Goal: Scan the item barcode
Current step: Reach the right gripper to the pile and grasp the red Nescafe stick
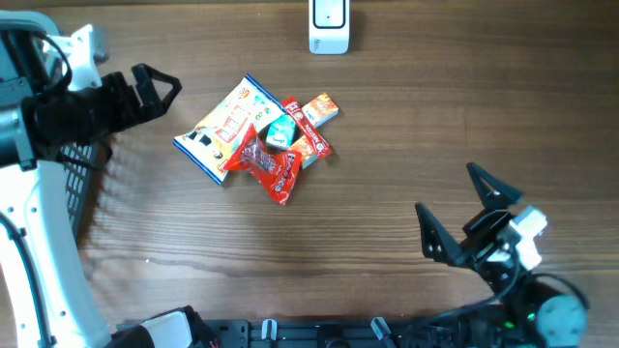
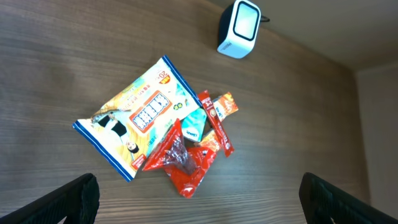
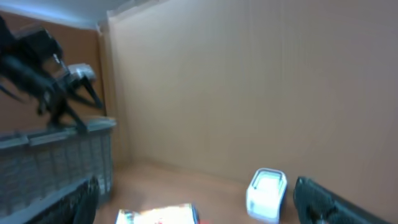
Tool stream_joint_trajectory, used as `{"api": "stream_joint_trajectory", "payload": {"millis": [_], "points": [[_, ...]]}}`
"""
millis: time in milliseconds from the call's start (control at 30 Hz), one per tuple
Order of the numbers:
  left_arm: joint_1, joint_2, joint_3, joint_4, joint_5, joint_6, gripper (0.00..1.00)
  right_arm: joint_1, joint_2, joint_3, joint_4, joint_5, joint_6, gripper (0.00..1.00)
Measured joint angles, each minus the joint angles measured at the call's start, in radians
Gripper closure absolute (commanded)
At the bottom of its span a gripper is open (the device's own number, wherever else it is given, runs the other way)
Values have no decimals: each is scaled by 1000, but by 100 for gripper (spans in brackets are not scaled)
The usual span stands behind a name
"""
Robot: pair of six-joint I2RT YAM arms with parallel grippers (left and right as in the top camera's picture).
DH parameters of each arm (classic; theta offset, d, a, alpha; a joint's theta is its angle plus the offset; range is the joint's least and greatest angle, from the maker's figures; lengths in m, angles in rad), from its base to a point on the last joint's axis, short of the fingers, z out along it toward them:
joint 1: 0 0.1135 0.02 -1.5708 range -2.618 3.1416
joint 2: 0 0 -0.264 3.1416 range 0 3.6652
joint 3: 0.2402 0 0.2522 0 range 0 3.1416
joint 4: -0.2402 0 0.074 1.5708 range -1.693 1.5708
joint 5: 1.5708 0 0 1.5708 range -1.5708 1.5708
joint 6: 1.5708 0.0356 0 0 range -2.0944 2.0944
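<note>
I see the snack packets heaped mid-table and overlapping. I count at least four: a large blue-edged bag, a red wrapper, a teal pouch and an orange pack. One white scanner stands at the far edge. The left gripper hovers beside the heap and the right gripper sits front-right. Both gape wide, holding nothing.

The table is dark brown wood with long wavy lines in it. Behind it stands a plain tan wall, flat like cardboard. It meets a darker brown wall at a corner on one side. The light is soft.
</note>
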Motion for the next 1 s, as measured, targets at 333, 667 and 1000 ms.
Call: {"api": "stream_joint_trajectory", "payload": {"millis": [333,667,1000], "points": [[-77,89,0,-6,-188,-63,0,0,674,690,-707,-89,-190,0],[-163,216,0,3,-306,-132,0,101,1132,848,-640,-308,-67,1],[-179,255,0,3,-452,-216,0,389,1593,1233,-1110,225,-175,0]]}}
